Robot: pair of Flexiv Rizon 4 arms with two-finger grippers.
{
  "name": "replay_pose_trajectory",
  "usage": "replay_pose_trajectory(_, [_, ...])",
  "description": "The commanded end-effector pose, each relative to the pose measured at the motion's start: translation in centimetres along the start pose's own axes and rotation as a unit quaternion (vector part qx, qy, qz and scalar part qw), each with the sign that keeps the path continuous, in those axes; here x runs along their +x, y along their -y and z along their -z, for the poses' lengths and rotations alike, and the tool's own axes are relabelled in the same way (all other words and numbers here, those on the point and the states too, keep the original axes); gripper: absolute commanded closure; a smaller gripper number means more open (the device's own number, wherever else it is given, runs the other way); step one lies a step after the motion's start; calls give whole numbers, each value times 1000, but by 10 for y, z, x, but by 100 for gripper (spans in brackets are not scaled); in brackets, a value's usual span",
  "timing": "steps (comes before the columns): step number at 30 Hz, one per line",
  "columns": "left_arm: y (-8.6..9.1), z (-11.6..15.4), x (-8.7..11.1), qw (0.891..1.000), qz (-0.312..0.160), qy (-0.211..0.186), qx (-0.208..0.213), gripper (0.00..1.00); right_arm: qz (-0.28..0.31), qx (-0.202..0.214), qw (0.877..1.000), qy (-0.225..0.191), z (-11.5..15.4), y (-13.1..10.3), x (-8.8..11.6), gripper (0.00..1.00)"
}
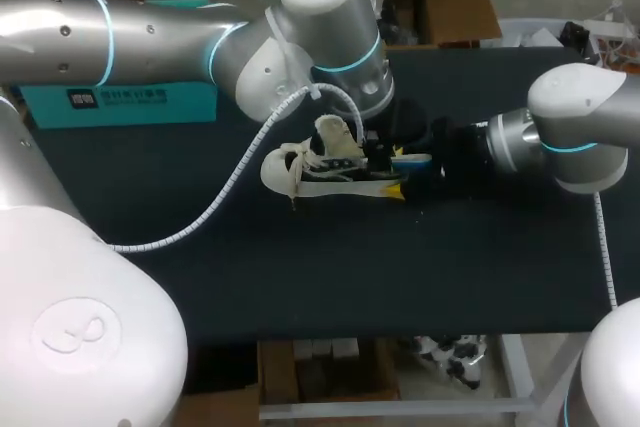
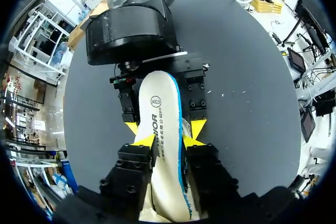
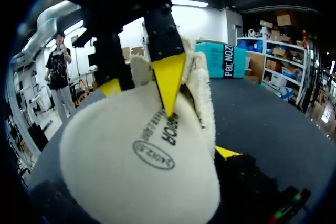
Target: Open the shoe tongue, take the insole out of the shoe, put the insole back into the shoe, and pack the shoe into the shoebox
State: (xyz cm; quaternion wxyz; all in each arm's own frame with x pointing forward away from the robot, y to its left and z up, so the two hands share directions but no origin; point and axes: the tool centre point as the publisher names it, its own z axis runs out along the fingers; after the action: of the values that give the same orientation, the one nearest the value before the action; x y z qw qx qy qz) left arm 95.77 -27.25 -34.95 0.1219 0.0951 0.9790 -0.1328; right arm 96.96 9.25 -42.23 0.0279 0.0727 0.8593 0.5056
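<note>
Left gripper (image 2: 168, 141) pinches insole (image 2: 160, 124) by its two faces over shoe (image 1: 300, 175) opening, right gripper (image 1: 403, 174) state cannot be told; judged best: draw insole out lengthwise, slowly, without snagging inside.

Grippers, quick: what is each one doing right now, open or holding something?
Left gripper: closed on the insole.
Right gripper: at the same insole; open or closed cannot be told.

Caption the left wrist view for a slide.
Left gripper pinching the white insole by its two faces, the right gripper just ahead.
</note>
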Motion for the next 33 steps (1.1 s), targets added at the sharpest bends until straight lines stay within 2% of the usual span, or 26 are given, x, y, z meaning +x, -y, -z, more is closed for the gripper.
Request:
replay_pose_trajectory(1, [-1,1,-4,1000,3,0,2,100,1,-3,1000,-1,0,3,1,100])
replay_pose_trajectory(9, [-3,24,-4,1000,-3,-4,21,100,1,-3,1000,-1,0,3,1,100])
replay_pose_trajectory(20, [2,75,-5,991,-24,-65,114,100,1,-3,1000,-1,0,3,1,100])
replay_pose_trajectory(23, [7,88,-7,985,-32,-85,145,100,1,-3,1000,-1,0,3,1,100])
replay_pose_trajectory(33, [38,126,2,968,-67,-112,216,100,12,-2,1000,7,8,3,1,100])
